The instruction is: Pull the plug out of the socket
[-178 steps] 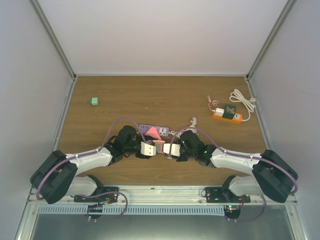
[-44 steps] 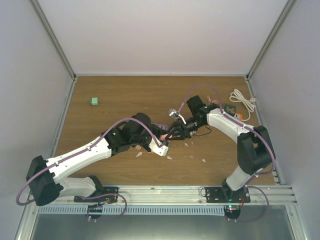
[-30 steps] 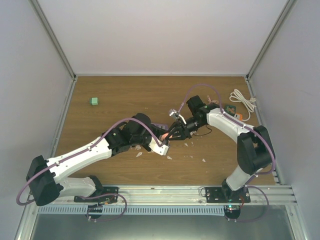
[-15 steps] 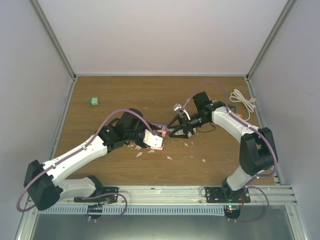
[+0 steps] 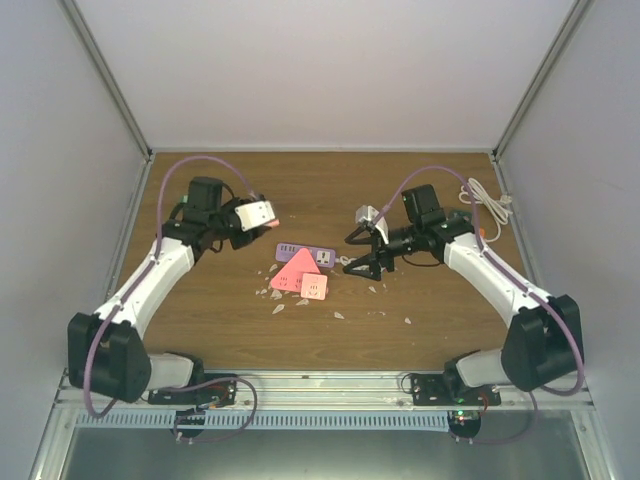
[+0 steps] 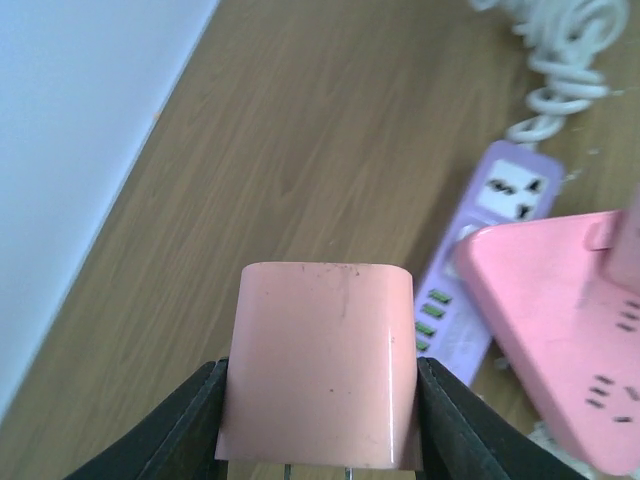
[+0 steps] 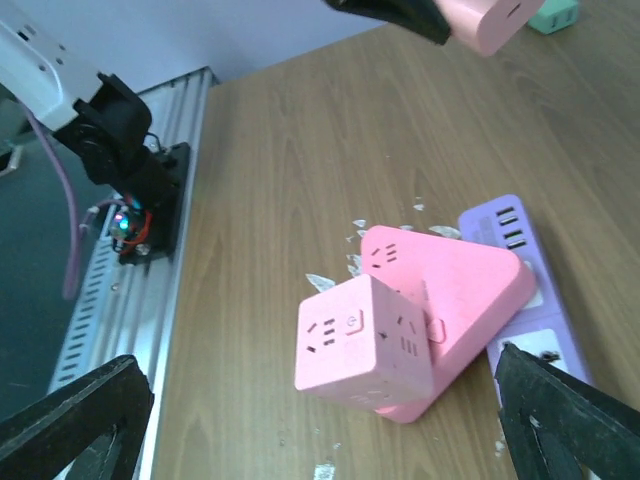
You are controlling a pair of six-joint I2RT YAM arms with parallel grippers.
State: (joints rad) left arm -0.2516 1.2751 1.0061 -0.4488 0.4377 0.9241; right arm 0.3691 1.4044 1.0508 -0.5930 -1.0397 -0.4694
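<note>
Left claw [image 6: 320, 425] pinching pink plug [image 6: 318, 360], right claw [image 5: 348, 255] spread wide, contact shown only by left wrist

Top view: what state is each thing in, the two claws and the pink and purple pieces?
left gripper: shut on the pink plug.
pink plug: unplugged, held in the air.
right gripper: open, holding nothing.
pink triangular socket: lying across the purple strip.
pink cube: against the triangular socket's edge, visible outlets empty.
purple strip: lying flat, visible outlets empty.
</note>
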